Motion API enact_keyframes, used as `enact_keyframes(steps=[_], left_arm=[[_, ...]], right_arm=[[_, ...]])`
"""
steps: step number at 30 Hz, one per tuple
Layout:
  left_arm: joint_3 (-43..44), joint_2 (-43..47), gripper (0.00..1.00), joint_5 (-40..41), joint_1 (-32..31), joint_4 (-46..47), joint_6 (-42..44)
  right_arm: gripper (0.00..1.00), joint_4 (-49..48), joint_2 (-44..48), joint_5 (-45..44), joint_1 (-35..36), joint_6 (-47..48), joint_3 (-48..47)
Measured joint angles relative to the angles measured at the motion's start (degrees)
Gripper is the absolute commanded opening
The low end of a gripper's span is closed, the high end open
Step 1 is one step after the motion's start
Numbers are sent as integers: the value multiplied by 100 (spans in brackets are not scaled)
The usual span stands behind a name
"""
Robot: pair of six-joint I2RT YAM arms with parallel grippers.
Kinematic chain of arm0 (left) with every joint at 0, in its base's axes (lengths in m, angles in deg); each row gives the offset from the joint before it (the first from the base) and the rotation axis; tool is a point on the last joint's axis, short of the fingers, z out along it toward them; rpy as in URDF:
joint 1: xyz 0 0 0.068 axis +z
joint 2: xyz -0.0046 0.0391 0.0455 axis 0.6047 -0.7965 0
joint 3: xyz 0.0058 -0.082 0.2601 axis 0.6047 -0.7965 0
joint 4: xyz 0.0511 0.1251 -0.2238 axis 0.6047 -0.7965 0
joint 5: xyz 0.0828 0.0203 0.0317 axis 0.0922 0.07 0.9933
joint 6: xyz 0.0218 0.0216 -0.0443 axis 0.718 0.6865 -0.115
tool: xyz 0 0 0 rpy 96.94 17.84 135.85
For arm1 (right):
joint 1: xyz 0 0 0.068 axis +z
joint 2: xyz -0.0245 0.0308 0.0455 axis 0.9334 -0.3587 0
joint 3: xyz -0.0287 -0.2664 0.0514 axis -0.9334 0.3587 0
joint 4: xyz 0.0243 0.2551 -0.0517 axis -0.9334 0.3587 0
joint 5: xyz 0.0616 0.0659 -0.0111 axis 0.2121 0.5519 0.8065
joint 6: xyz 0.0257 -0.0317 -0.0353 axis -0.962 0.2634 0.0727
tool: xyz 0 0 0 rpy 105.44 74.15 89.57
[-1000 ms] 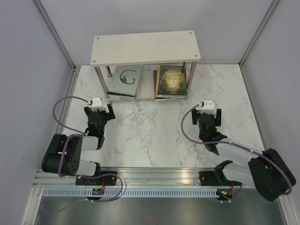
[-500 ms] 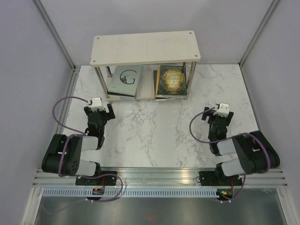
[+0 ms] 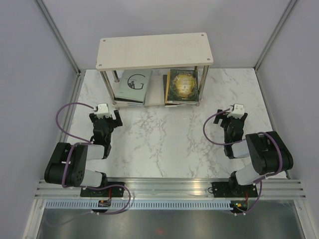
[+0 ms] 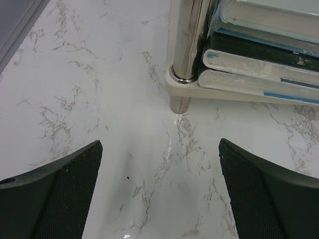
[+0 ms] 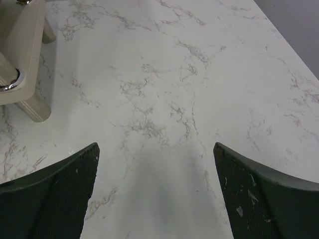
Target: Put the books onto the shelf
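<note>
Jaws: left gripper [image 4: 158, 164] and right gripper [image 5: 155, 159] both stand spread wide and released, each low over marble.
Table: the white marbled table [image 3: 164, 134] has its near edge in view by the arm bases.
Shelf: the shelf [image 3: 154, 51] stands at the far side, and its top board hides the rear of the lower tier.
Books: the books lie in two flat stacks on the lower tier, with a grey cover [image 3: 132, 85] on top at the left and a dark fantasy cover [image 3: 183, 84] at the right. Their far ends are hidden, the lower ones show only edges, and the count is unclear.
</note>
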Motion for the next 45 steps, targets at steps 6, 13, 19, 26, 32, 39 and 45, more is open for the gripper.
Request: enact_keyframes(steps=[6, 13, 19, 26, 32, 39, 45], left_arm=[[0, 0, 100, -2, 0, 0, 0], [0, 0, 100, 0, 0, 0, 2], [0, 0, 100, 0, 0, 0, 2], [0, 0, 100, 0, 0, 2, 2], [0, 0, 100, 0, 0, 0, 2], [0, 0, 100, 0, 0, 0, 2], [0, 0, 100, 0, 0, 0, 2]], right_arm=[[98, 4, 0, 76, 0, 0, 0], [98, 9, 0, 85, -9, -2, 0], [98, 9, 0, 98, -9, -2, 0], [98, 9, 0, 98, -9, -4, 0], [98, 9, 0, 98, -9, -4, 0], [98, 9, 0, 98, -11, -7, 0], [98, 9, 0, 98, -11, -11, 0]])
